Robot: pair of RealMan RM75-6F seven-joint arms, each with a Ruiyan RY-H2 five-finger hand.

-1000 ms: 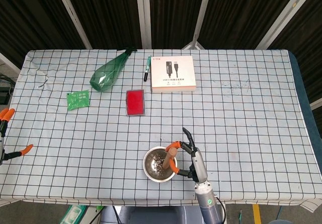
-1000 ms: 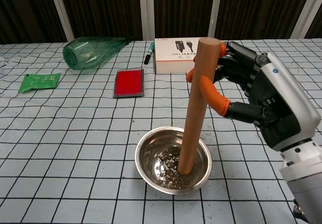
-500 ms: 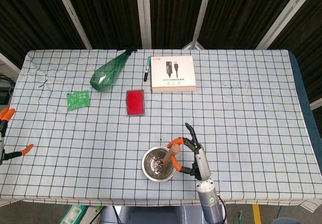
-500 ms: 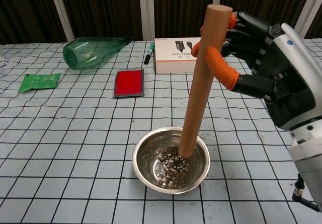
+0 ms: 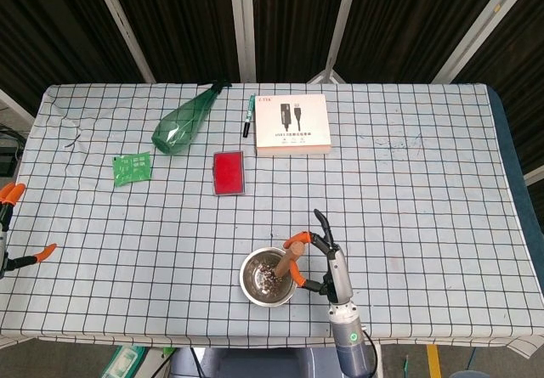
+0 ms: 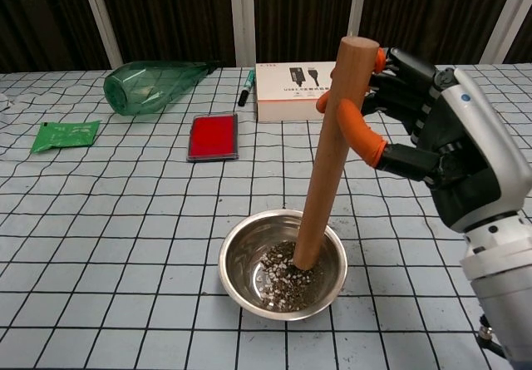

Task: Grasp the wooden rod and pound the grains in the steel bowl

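Note:
A steel bowl (image 6: 237, 258) (image 5: 249, 269) with crushed grains (image 6: 284, 280) sits near the table's front edge. The wooden rod (image 6: 331, 154) (image 5: 289, 264) stands nearly upright, leaning right, its lower end just above the grains. My right hand (image 6: 420, 129) (image 5: 327, 257) grips the rod near its top with orange-tipped fingers (image 6: 359, 133) wrapped round it. My left hand (image 5: 12, 225) shows only at the left edge of the head view, off the table, its orange fingertips apart and nothing in it.
Toward the back lie a green plastic bottle (image 6: 150, 79) on its side, a pen (image 6: 246, 87), a white box (image 6: 291, 91), a red flat case (image 6: 214, 135) and a green packet (image 6: 65, 135). The checked cloth (image 6: 100, 220) covers the table.
My right hand lifted the rod and shifted it right, then began lowering it again toward the grains. The bowl slid a little left. The left hand has not moved.

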